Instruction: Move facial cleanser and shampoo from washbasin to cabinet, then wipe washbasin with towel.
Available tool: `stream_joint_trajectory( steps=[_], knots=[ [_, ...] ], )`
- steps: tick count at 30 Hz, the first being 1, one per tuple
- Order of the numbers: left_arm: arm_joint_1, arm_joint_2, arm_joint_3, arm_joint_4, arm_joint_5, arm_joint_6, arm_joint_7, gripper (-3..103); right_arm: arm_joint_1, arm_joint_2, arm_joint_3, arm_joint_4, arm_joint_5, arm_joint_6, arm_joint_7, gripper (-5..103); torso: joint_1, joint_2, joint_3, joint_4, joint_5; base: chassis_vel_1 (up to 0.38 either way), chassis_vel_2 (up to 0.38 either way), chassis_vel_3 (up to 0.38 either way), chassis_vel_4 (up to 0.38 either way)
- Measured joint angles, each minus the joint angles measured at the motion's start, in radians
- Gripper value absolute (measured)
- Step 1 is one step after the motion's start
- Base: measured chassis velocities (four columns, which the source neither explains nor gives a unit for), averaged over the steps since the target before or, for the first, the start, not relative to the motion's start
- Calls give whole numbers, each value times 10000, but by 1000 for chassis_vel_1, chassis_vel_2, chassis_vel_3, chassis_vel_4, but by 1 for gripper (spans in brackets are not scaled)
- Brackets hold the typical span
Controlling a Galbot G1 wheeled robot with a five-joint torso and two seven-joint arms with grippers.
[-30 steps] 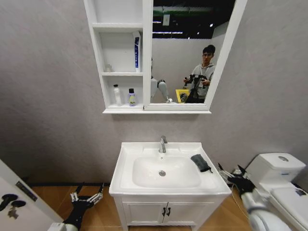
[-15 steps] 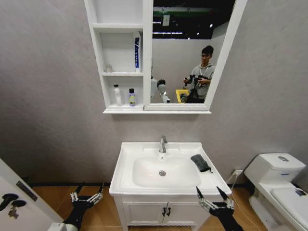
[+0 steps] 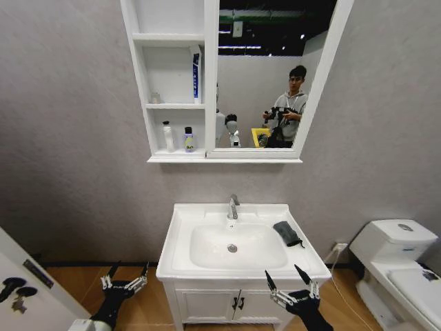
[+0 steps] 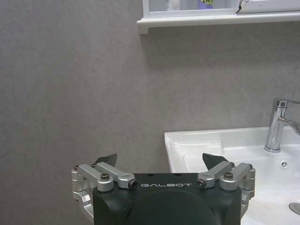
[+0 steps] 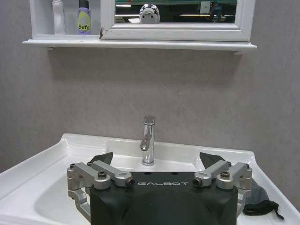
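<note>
— Hanging on a grey wall above the washbasin (image 3: 180, 234) is the cabinet (image 3: 178, 83), shelves on its left, mirror on its right; is that the whole room?

— Nearly. A toilet (image 3: 396, 252) stands well apart on the washbasin's right side, and wooden floor shows below. The washbasin tops a two-door vanity (image 3: 234, 303), with the tap (image 3: 233, 206) at the rear of the bowl.

— Where is the towel (image 3: 287, 233)?

— It lies on the counter to the right of the bowl, folded, its long axis running from near the tap side toward the washbasin's front right corner.

— And the bottles?

— Two small ones (image 3: 178, 137) stand upright on the cabinet's lowest shelf; a blue-and-white tube (image 3: 196, 74) stands on the shelf above.

— The arms?

— The left gripper (image 3: 125, 279) hangs low beside the washbasin's left front corner, fingers spread. The right gripper (image 3: 292, 286) sits before the washbasin's front right edge, fingers also apart, empty.
</note>
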Motion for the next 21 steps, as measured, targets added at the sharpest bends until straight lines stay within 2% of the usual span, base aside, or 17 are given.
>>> stream_joint_trajectory(
  steps=[12, 21],
  knots=[
    [0, 0, 0, 0, 0, 0, 0, 100, 29, -8, 11, -39, 31, -10, 0, 100, 5, -2, 1, 0, 0, 9, -9, -7, 12],
    [0, 0, -1, 0, 1, 0, 0, 100, 39, -7, 17, -50, 47, -20, 2, 100, 1, -2, 0, 0, 0, 175, -163, -169, 161]
  ],
)
